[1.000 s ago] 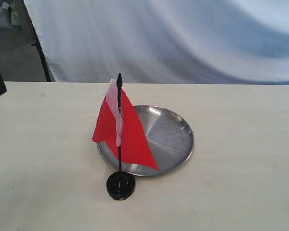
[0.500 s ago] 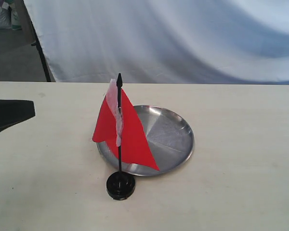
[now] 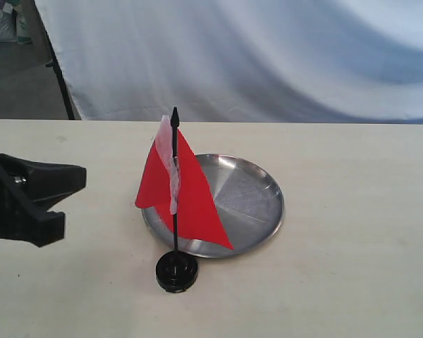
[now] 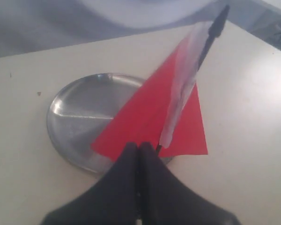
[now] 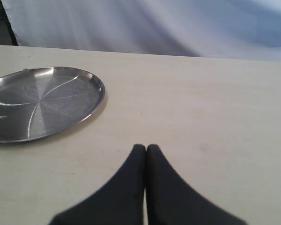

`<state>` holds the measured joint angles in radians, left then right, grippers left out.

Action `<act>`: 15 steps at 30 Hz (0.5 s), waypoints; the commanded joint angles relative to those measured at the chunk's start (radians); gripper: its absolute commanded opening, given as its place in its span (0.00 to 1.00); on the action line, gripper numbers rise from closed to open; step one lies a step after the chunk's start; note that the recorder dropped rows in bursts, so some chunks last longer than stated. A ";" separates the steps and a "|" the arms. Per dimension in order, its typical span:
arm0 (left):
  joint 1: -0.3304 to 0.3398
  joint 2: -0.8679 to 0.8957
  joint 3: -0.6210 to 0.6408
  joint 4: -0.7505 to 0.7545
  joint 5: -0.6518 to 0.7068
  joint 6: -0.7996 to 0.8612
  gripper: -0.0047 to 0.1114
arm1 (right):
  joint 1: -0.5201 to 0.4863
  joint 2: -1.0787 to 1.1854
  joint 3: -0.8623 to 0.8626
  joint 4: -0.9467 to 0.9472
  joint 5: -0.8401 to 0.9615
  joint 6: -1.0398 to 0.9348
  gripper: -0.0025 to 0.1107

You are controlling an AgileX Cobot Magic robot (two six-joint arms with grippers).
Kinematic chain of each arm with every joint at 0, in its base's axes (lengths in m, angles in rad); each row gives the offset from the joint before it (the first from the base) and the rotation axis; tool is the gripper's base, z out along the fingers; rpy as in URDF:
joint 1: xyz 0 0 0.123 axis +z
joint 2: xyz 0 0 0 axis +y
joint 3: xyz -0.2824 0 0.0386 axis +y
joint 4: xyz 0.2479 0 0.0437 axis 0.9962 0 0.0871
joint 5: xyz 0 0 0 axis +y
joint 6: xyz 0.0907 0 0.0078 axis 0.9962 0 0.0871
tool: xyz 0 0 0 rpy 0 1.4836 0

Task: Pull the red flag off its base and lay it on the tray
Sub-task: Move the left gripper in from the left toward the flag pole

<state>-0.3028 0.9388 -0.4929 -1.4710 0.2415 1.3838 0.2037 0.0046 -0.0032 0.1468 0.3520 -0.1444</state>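
The small red cloth flag (image 3: 190,201) on its thin black stick (image 3: 175,229) stands upright in the round black plastic base (image 3: 176,272), at seven o'clock of the round shiny steel tray (image 3: 261,204). The left end effector (image 4: 139,149), at the flag's nine o'clock, and the right end effector (image 5: 145,149) are both pinched closed and empty. The reach seems to be the step in hand, and the left must spread before gripping the stick.
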 commanded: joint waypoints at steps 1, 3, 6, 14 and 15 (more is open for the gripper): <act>-0.161 0.092 -0.003 0.002 -0.186 -0.026 0.04 | 0.002 -0.005 0.003 0.001 -0.002 -0.001 0.02; -0.238 0.164 -0.003 0.002 -0.304 -0.026 0.04 | 0.002 -0.005 0.003 0.001 -0.002 -0.001 0.02; -0.298 0.244 -0.003 0.002 -0.388 -0.032 0.04 | 0.002 -0.005 0.003 0.001 -0.002 -0.001 0.02; -0.308 0.341 -0.003 0.002 -0.383 -0.072 0.04 | 0.002 -0.005 0.003 0.001 -0.002 -0.001 0.02; -0.308 0.348 -0.003 0.002 -0.373 -0.072 0.04 | 0.002 -0.005 0.003 0.001 -0.002 -0.001 0.02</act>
<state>-0.6035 1.2758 -0.4929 -1.4666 -0.1367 1.3200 0.2037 0.0046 -0.0032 0.1468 0.3520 -0.1444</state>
